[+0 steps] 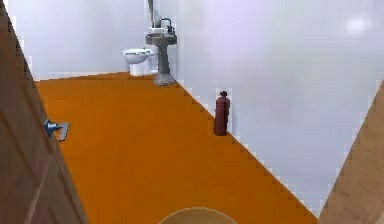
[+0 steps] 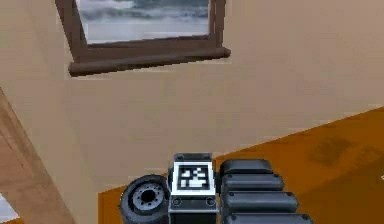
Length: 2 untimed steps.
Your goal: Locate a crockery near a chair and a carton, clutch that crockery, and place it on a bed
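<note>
Floor: you see orange floor (image 1: pixel 140 150) across the forward view.
Fixtures: toilet (image 1: pixel 137 58) and pedestal sink (image 1: pixel 162 45), top centre, against the white wall (image 1: pixel 290 80).
Right wall: dark red cylinder (image 1: pixel 221 113) stands at its foot.
Left edge: wooden door (image 1: pixel 25 160).
Side wall: beige, dark frame (image 2: pixel 145 55) upper left.
Gripper (image 2: pixel 148 198): bottom centre; you cannot tell its grip or load.

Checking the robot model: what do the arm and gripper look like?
Arm: black, stacked rounded segments with glossy edges. A white square marker with black marks sits in a dark frame beside them. Left of it, a dark round body with a grey ring, apparently the gripper.
</note>
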Available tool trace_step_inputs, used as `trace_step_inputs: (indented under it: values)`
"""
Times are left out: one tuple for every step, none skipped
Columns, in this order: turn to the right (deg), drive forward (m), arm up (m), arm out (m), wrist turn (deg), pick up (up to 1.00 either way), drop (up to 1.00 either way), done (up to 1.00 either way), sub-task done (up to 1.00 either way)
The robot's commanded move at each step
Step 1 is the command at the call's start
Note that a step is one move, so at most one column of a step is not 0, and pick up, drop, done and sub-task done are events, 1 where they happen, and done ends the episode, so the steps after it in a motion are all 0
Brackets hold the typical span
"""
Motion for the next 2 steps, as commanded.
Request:
trace_step_inputs:
  values:
    - [0.0,0.85,0.0,0.0,0.0,0.0,0.0,0.0,0.0]
    - [-27.0,0.0,0.0,0.0,0.0,0.0,0.0,0.0,0.0]
